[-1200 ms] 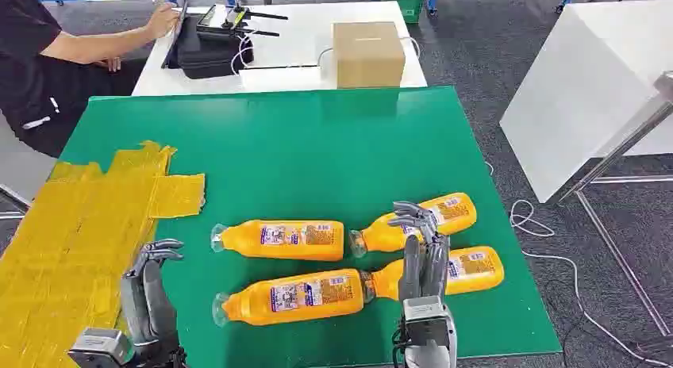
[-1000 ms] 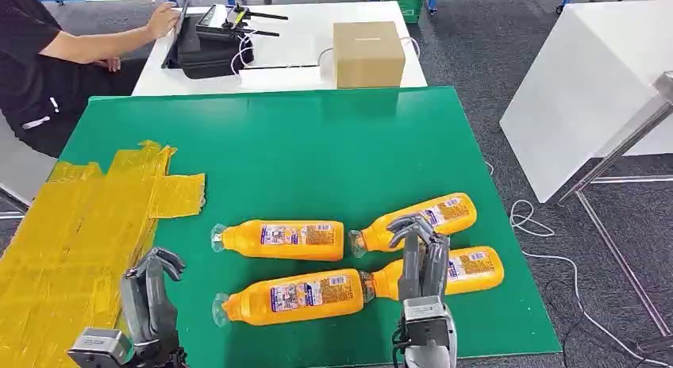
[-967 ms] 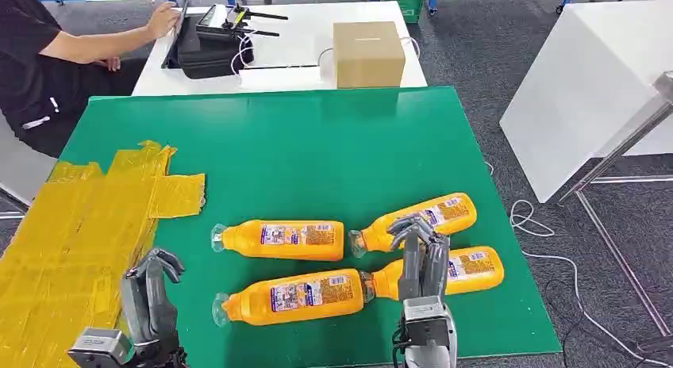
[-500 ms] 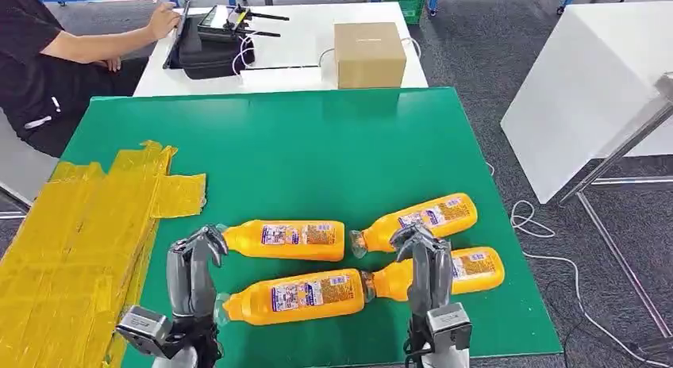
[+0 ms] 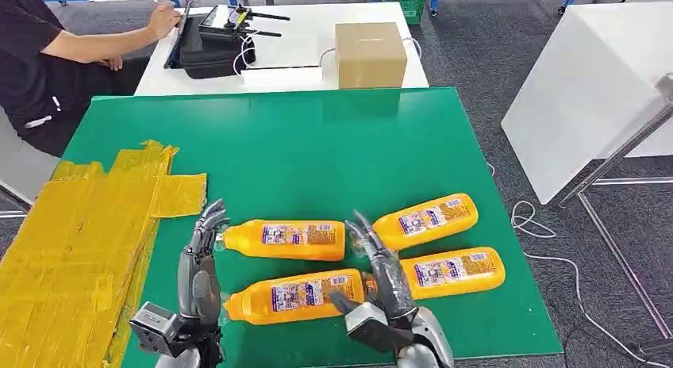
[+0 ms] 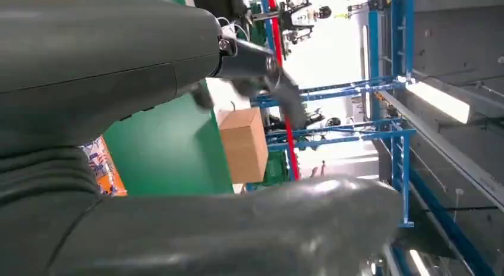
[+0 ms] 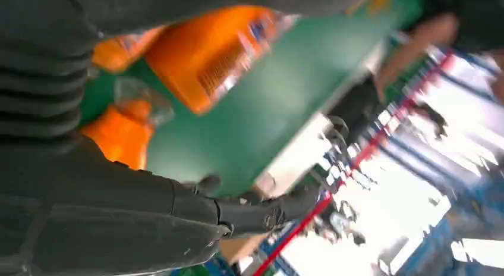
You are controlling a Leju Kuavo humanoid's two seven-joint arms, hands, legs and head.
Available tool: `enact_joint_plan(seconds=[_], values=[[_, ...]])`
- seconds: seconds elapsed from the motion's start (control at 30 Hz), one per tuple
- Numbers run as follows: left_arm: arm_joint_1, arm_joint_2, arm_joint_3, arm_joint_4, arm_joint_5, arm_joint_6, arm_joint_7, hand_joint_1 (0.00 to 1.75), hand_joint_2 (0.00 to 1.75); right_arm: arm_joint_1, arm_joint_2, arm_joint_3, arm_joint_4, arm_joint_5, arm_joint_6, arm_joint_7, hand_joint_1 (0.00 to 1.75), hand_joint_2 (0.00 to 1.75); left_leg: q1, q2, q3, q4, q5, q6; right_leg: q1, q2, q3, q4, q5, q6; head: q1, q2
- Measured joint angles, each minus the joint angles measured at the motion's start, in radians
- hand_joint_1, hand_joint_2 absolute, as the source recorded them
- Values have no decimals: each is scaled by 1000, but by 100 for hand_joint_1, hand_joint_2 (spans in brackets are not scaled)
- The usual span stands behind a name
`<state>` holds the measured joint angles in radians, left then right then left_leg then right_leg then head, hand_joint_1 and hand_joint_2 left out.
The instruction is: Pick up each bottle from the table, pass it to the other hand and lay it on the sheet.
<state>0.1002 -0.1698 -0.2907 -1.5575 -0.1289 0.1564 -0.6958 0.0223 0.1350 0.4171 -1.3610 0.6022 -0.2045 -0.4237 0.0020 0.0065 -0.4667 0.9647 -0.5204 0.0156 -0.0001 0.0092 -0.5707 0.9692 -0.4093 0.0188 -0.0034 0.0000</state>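
Four orange plastic bottles with printed labels lie on their sides on the green bench (image 5: 317, 146), all well to the right of the crumpled yellow sheet (image 5: 87, 225) that covers the bench's left part. Taking the sheet as landmark: the upper-left bottle (image 5: 282, 239) lies nearest it, the lower-left bottle (image 5: 290, 295) just below that one, the upper-right bottle (image 5: 424, 220) and lower-right bottle (image 5: 452, 271) farther off toward the bench's right edge. The left hand (image 5: 200, 261) stands between the sheet and the bottles, fingers stretched out and apart, its tips high above the bench — it holds nothing. The right hand (image 5: 379, 277) reaches in by the necks of the two right bottles, fingers extended and spread; it seems to grip none of them, though contact with the lower-left bottle's base is hard to judge. Beyond the bench, a brown cardboard box (image 5: 369, 53) and a black case (image 5: 208, 47) sit on a white table (image 5: 294, 35), where a person (image 5: 48, 59) is seated.
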Motion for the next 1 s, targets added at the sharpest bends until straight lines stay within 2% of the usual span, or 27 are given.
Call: enact_joint_plan(seconds=[0.43, 0.83, 1.0], values=[[-14, 0, 5, 39, -1, -10, 0, 0, 0, -29, -78, 191, 91, 185, 35, 142, 0, 175, 0, 0, 0, 0, 0, 0, 0, 0, 0, 0, 0, 0, 0, 0], [-7, -8, 32, 45, 1, -10, 0, 0, 0, -71, -152, 302, 103, 410, 57, 397, 0, 175, 0, 0, 2, 0, 0, 0, 0, 0, 2, 0, 0, 0, 0, 0], [-4, -18, 45, 55, -3, -21, 0, 0, 0, -117, -158, 331, 128, 477, 85, 463, 0, 175, 0, 0, 3, 0, 0, 0, 0, 0, 3, 0, 0, 0, 0, 0]])
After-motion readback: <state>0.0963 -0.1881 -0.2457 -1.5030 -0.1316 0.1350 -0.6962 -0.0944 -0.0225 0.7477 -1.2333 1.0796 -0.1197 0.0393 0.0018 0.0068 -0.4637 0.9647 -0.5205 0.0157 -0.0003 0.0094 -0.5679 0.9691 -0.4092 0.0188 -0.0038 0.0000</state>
